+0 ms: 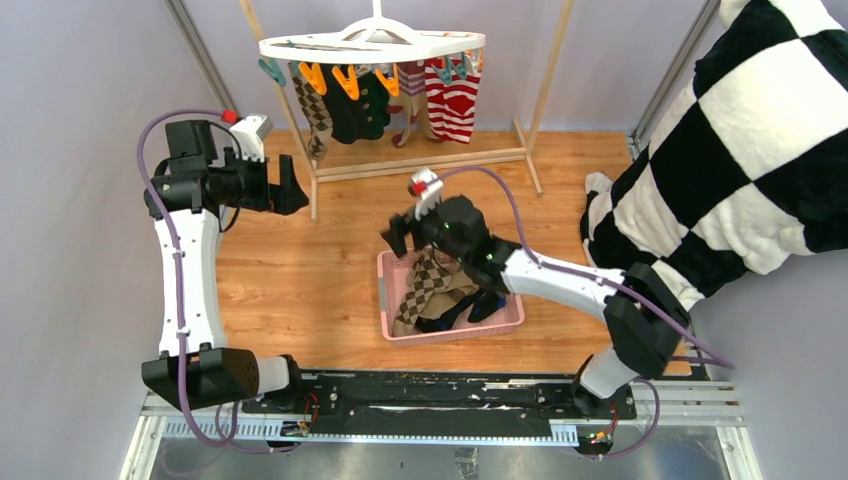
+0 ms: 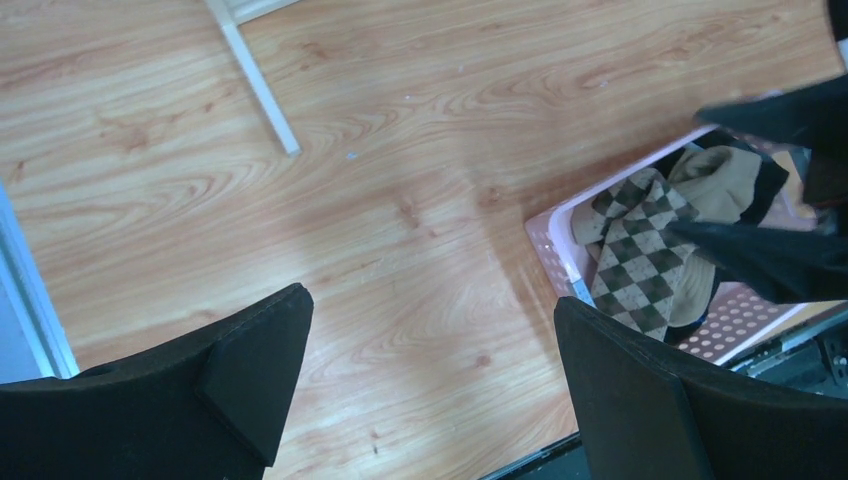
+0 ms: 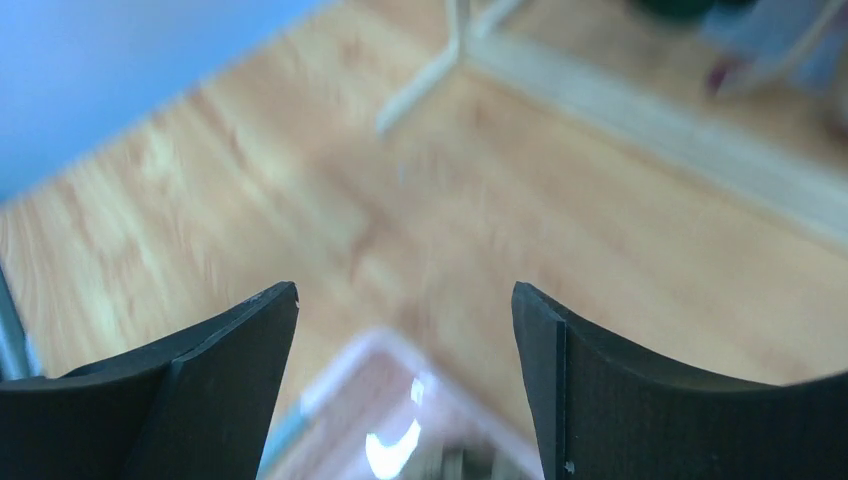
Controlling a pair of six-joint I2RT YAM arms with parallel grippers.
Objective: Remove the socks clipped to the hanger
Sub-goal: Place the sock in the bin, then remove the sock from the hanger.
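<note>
The white oval hanger (image 1: 370,45) hangs on the rack at the back. Clipped to it are a brown argyle sock (image 1: 312,115), a dark green sock (image 1: 362,105) and red-and-white striped socks (image 1: 452,100). More socks lie in the pink basket (image 1: 500,325): an argyle one (image 2: 640,250) and a tan one (image 2: 720,190). My left gripper (image 1: 292,185) is open and empty, below and left of the hanger; in its wrist view (image 2: 430,330) only floor lies between the fingers. My right gripper (image 1: 400,238) is open and empty over the basket's far left corner (image 3: 380,370).
The wooden rack frame (image 1: 420,160) stands on the wooden floor behind the basket, and its bar shows in the right wrist view (image 3: 640,120). A big black-and-white checkered cloth (image 1: 740,150) fills the right side. Grey walls close in the left and back.
</note>
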